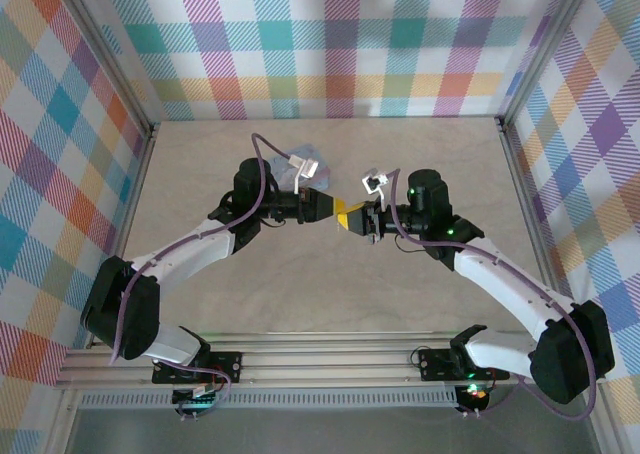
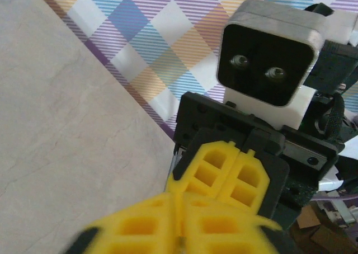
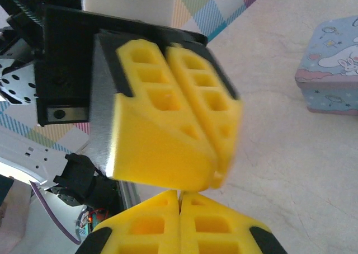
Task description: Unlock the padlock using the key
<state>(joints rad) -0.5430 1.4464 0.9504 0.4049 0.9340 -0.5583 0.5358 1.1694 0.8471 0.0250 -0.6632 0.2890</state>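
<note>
Listing from the near rail outward across the table (image 1: 300, 304).

Item, left gripper (image 2: 180, 223): clenched, yellow pads pressed flush along one seam, with nothing discernible between them.

Item, right gripper (image 3: 179, 209): likewise clenched, pads together, no object discernible in the seam.

Relation of the two: pointed nose to nose over the middle of the table, touching or just apart, impossible to say which.

Item, key: not made out anywhere. Too thin to pick out even if pinched in either seam, so impossible to say whether held.

Item, padlock (image 3: 330, 69): not clearly made out. The pale blue block with a cartoon print and a pinkish lower edge is a tin. The tin is lying flat on the table beyond the left wrist, toward the plaid far wall (image 1: 330, 44), well apart from both sets of fingertips and untouched.

Step in hand, as a judgement: probably a handover or regrip of the key between the two grippers, ahead of any insertion, with the lock most likely at the fingertips too.

Next move, as a judgement: calls for settling which gripper carries the key, having the other steady the padlock with its keyhole exposed, then lining up the sliver finely with the slot before any twist
</note>
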